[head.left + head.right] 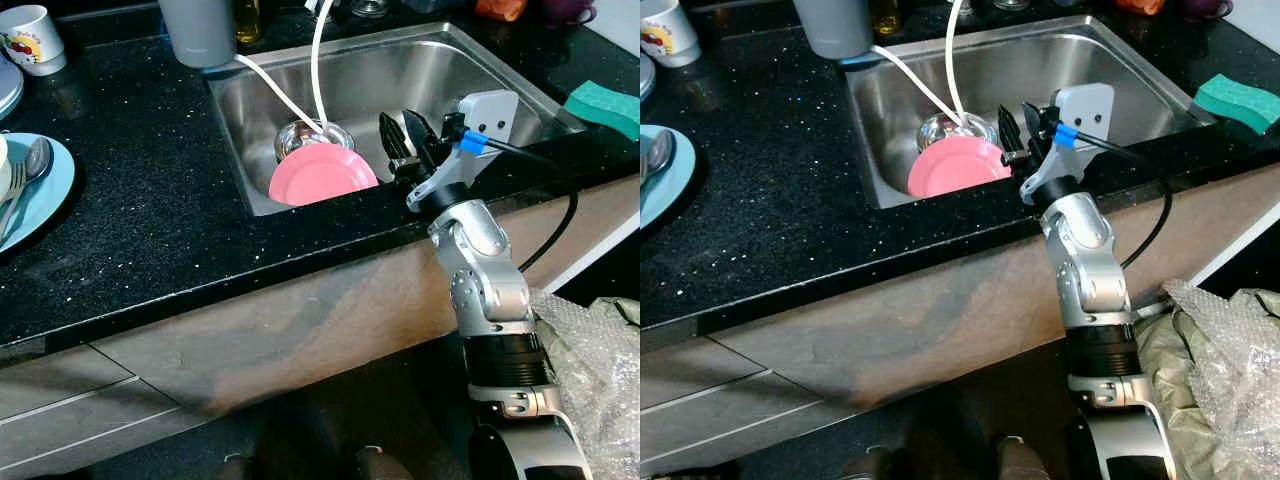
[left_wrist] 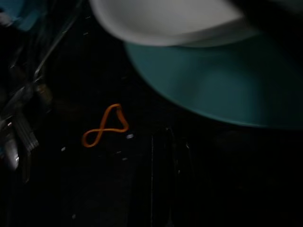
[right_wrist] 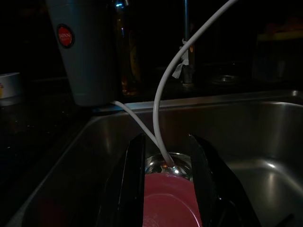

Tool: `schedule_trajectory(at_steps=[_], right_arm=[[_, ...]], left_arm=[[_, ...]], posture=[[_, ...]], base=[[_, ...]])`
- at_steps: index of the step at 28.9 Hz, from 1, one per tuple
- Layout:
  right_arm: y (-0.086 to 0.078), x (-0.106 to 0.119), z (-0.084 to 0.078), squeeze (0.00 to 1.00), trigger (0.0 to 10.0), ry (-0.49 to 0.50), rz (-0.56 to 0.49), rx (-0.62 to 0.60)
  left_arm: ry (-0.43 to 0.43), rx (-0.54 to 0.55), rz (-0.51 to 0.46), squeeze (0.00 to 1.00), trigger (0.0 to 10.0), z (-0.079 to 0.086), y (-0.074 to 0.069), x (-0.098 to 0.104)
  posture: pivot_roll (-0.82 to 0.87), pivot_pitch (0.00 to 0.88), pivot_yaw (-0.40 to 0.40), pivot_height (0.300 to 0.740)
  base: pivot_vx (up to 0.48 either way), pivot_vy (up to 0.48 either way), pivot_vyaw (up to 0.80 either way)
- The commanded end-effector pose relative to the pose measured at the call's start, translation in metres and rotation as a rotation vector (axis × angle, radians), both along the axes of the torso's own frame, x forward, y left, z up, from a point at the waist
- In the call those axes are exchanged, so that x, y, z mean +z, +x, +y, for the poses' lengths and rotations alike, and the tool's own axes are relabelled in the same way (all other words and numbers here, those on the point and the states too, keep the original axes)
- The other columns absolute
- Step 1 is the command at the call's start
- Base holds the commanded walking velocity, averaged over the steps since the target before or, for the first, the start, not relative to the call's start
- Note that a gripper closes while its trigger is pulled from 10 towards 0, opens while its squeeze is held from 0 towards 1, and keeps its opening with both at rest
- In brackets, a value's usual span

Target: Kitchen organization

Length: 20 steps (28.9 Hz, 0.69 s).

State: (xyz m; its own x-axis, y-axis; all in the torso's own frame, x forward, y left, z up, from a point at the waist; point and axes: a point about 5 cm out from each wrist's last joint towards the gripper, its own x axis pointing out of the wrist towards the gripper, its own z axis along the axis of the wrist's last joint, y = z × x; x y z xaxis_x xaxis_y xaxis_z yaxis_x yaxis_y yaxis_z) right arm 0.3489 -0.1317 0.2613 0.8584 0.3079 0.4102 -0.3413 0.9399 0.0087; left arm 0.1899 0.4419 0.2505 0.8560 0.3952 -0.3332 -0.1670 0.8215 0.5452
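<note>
Over the sink, the right gripper hangs with fingers spread, holding nothing. The pink plate lies just beyond its tips; contact cannot be told.

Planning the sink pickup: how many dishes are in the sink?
2: a pink plate leaning at the sink's front, and a steel bowl right behind it. More may be hidden beneath them.

A green sponge lay on the black counter beside the sink. Crumpled clear plastic wrap was on the floor below, and an orange rubber band lay on a dark surface.
</note>
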Motion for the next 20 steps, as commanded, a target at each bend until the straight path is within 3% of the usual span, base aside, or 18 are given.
schedule_trajectory(at_steps=[1,4,8,12,15,20], right_arm=[[-0.002,0.000,0.000,0.00,10.0,0.001,-0.010,0.002],[-0.001,0.000,0.001,0.00,10.0,0.000,-0.009,0.002],[0.000,0.000,0.001,0.00,10.0,0.001,-0.007,0.003],[0.000,0.001,0.001,0.00,10.0,0.001,-0.007,0.002],[0.001,0.001,0.000,0.00,10.0,0.002,-0.008,-0.004],[0.001,0.002,-0.001,0.00,10.0,0.002,-0.008,-0.008]], left_arm=[[-0.027,0.087,-0.022,0.00,10.0,0.010,-0.006,-0.005],[-0.034,0.115,-0.053,0.00,10.0,0.013,-0.005,-0.005],[-0.048,0.171,-0.223,0.00,10.0,0.020,0.006,-0.005],[-0.035,0.266,-0.305,0.00,10.0,0.028,0.009,-0.004],[-0.032,0.329,-0.345,0.00,10.0,0.034,0.010,-0.003],[-0.043,0.342,-0.354,0.00,10.0,0.036,0.016,-0.006]], posture=[[0.07,0.178,-0.004,0.740],[0.07,0.176,-0.007,0.740],[0.07,0.180,-0.010,0.740],[0.07,0.183,-0.007,0.740],[0.06,0.188,-0.001,0.740],[0.06,0.190,-0.003,0.740]], base=[[0.000,0.000,0.00],[0.000,0.000,0.00],[0.000,0.000,0.00],[0.000,0.000,0.00],[0.000,0.000,0.00],[0.000,0.000,0.00]])
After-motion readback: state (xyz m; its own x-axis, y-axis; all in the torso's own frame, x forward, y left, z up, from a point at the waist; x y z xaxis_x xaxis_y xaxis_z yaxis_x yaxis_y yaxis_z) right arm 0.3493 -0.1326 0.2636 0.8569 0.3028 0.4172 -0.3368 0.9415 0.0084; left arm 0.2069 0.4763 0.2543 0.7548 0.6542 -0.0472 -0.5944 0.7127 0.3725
